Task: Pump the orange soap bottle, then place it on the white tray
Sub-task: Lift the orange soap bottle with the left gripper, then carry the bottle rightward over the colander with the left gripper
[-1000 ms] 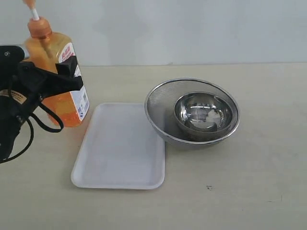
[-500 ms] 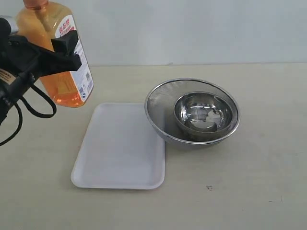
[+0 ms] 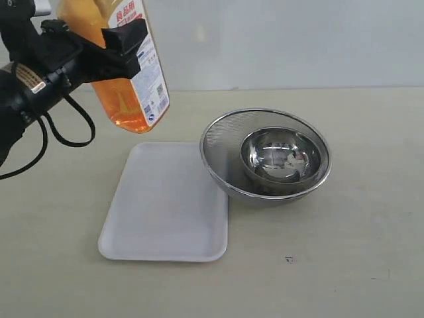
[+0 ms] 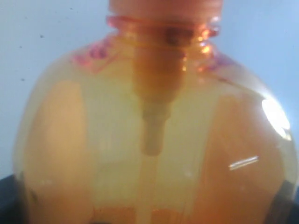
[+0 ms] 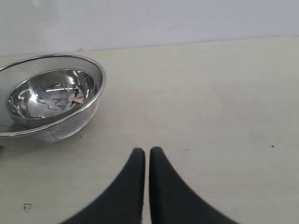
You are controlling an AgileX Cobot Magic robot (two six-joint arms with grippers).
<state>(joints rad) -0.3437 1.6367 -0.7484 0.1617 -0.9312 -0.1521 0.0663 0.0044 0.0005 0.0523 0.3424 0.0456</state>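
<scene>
Clamping orange soap bottle (image 3: 123, 105), left pincer (image 3: 123, 48), top cut off

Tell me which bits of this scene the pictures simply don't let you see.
- Pump head of the orange soap bottle: cut off by the exterior view's top edge.
- Label print: too small to read, exterior view.
- Left tool: all but hidden in the left wrist view by the blurred bottle filling it.
- Right tool: outside the exterior view; seen only from the right wrist.
</scene>
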